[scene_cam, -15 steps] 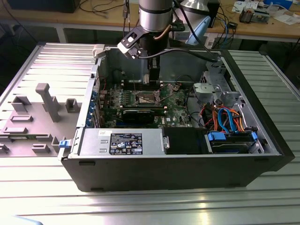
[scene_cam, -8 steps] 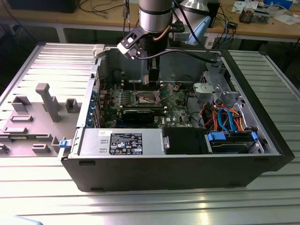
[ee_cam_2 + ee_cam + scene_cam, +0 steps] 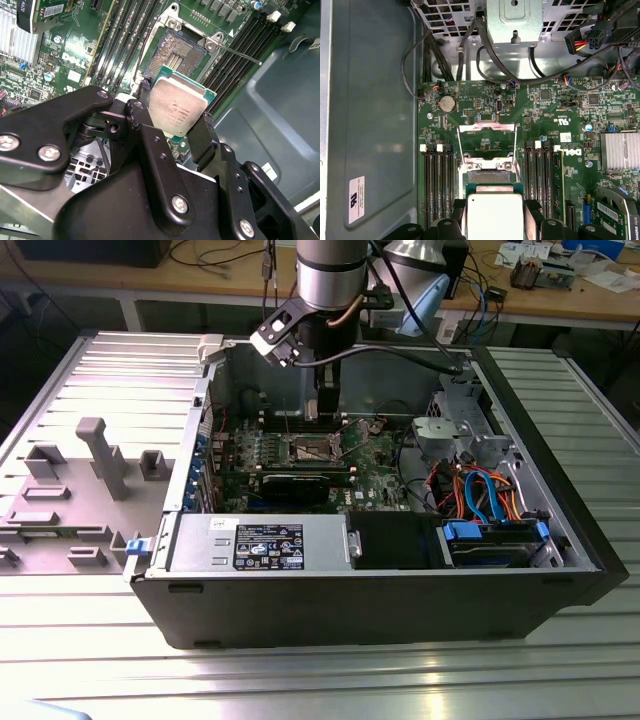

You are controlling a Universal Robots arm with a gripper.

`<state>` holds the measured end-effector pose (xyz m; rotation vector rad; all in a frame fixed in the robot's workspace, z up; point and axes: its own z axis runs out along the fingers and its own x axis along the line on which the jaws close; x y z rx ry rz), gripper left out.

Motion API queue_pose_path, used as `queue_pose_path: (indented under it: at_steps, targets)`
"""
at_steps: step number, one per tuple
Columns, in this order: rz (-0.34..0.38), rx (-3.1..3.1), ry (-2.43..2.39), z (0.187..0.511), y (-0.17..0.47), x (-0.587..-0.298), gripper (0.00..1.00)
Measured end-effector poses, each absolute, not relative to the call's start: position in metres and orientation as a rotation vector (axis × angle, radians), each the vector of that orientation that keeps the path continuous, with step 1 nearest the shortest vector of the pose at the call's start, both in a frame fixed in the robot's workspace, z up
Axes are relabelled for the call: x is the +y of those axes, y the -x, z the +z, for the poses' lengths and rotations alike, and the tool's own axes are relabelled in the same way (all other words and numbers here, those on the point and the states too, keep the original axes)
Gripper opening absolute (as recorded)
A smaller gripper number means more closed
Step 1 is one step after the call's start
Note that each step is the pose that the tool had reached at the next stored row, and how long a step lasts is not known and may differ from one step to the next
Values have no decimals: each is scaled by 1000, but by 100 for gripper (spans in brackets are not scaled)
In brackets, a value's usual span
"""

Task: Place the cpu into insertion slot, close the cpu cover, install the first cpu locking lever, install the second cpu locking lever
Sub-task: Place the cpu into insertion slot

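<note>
My gripper point(image 3: 175, 131) is shut on the cpu point(image 3: 178, 107), a silver-topped square chip with a green rim, pinched by its edges between the two black fingers point(image 3: 141, 116). It hangs tilted just above the insertion slot point(image 3: 176, 54), whose brownish pin field lies bare. In the first wrist view the cpu point(image 3: 493, 216) covers the near part of the insertion slot point(image 3: 487, 176). Beyond it the cpu cover point(image 3: 486, 128) stands swung open, with thin locking levers point(image 3: 460, 146) raised at its sides. In the exterior view the gripper point(image 3: 322, 408) reaches down inside the case over the insertion slot point(image 3: 313, 448).
Memory slots point(image 3: 125, 42) flank the socket on both sides. A long black expansion card point(image 3: 300, 483), the power-supply box point(image 3: 262, 540) and a drive cage with coloured cables point(image 3: 480, 490) crowd the case. A finned heat sink point(image 3: 621, 150) sits nearby. A grey fixture plate point(image 3: 90, 475) lies outside.
</note>
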<state>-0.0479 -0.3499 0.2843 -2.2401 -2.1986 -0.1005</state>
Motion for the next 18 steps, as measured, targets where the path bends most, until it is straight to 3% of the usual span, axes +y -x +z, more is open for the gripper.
queue_pose_path:
  at_steps: [18]
  targets:
    - [-100,-2234,2203,257,51,-349,54]
